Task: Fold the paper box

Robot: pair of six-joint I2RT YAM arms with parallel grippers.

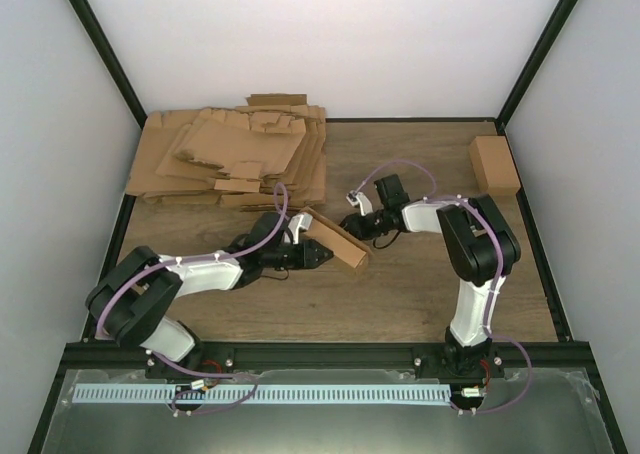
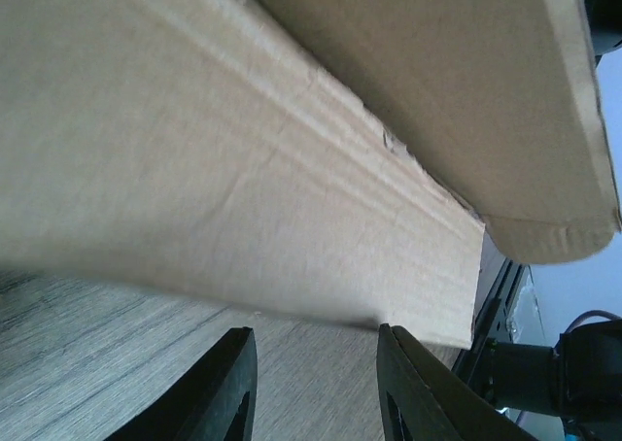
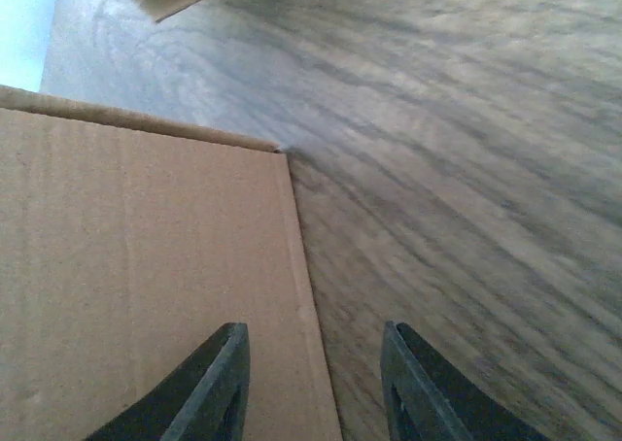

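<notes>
The paper box [image 1: 336, 240] is a brown cardboard carton lying slantwise in the middle of the wooden table, between the two arms. My left gripper [image 1: 312, 255] sits at its near left side. In the left wrist view the box [image 2: 243, 159] fills the upper picture, and the left gripper [image 2: 313, 336] is open just below its lower edge with only table between the fingers. My right gripper [image 1: 358, 224] is at the box's far right end. In the right wrist view it [image 3: 313, 332] is open, straddling the edge of a flat box panel [image 3: 146, 286] without clamping it.
A heap of flat cardboard sheets [image 1: 235, 159] lies at the back left. A small folded carton [image 1: 493, 164] stands by the right wall at the back. Black frame posts [image 1: 100, 49] rise at both rear corners.
</notes>
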